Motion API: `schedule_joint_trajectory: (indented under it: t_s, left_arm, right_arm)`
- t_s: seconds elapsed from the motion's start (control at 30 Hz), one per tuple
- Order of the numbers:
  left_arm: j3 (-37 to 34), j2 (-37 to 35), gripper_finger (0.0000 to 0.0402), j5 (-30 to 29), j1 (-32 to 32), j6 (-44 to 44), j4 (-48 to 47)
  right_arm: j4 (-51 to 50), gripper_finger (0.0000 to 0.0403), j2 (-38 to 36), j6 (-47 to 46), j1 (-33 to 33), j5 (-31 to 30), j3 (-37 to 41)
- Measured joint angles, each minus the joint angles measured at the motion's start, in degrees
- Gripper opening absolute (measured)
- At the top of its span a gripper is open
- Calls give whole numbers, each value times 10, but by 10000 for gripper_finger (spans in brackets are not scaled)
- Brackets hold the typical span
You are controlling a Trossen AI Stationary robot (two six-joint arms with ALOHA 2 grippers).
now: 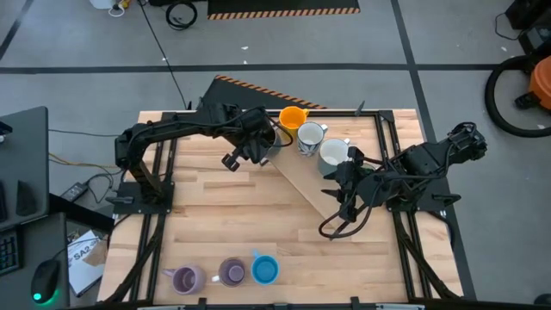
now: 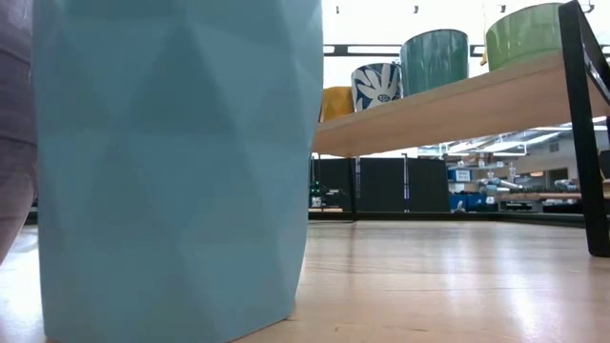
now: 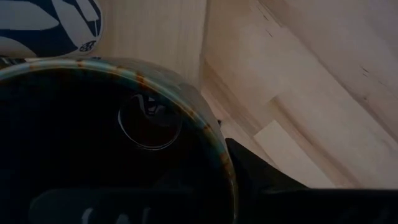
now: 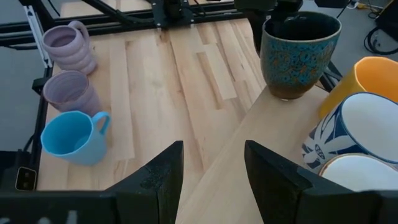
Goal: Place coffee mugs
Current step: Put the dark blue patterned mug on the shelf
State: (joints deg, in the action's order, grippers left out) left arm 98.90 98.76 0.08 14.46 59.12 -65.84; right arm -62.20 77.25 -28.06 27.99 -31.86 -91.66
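Left gripper (image 1: 258, 142) grips the teal mug (image 4: 300, 53) at the shelf's (image 1: 301, 185) 11 o'clock end, likely next release and lift clear; right gripper (image 4: 211, 165) waits open at 3 o'clock.

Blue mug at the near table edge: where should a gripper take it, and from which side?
The blue mug stands upright, mouth open, handle pointing toward the far side of the table. Probably best to come from above and pinch the rim wall near the handle side.

Evenly lit from above, soft shadows; backlit and blurred on the close pale blue faceted ceramic mug (image 2: 172, 162); dim, murky just beyond the left fingers
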Motion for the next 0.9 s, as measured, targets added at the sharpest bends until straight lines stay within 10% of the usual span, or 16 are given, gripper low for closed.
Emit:
schedule_joint_trajectory:
  t_s: [0.9]
  left_arm:
    - [1, -2, 117, -31, 0, -28, 39]
  right_arm:
    - [8, 176, 0, 2, 0, -1, 0]
